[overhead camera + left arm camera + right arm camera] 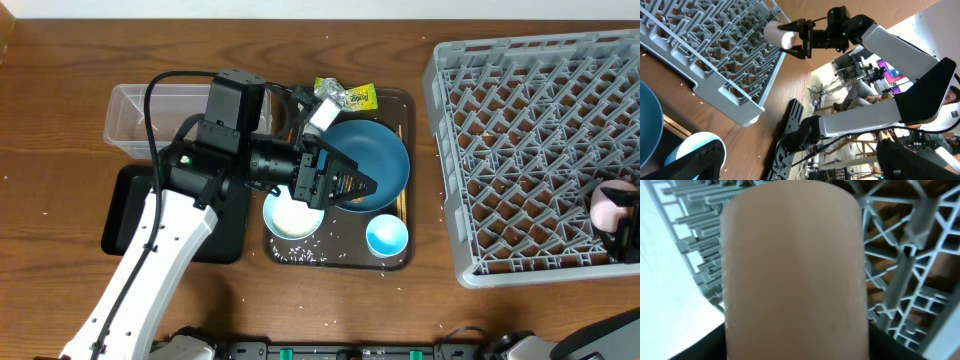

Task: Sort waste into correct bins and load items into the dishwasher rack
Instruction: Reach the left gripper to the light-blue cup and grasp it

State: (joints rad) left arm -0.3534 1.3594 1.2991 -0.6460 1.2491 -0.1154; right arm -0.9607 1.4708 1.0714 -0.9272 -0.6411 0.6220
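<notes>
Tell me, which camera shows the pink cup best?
Left wrist: the whole pink cup shows between the right gripper's fingers, over the rack. Right wrist sees only its side, too close. Overhead catches a bit at the edge, partly behind the gripper.

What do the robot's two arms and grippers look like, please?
The left arm has a white link, black joints, a looping black cable and a small green light. The right arm is likewise white and black, with a green light. The left gripper and right gripper are black, with tapering fingers.
</notes>
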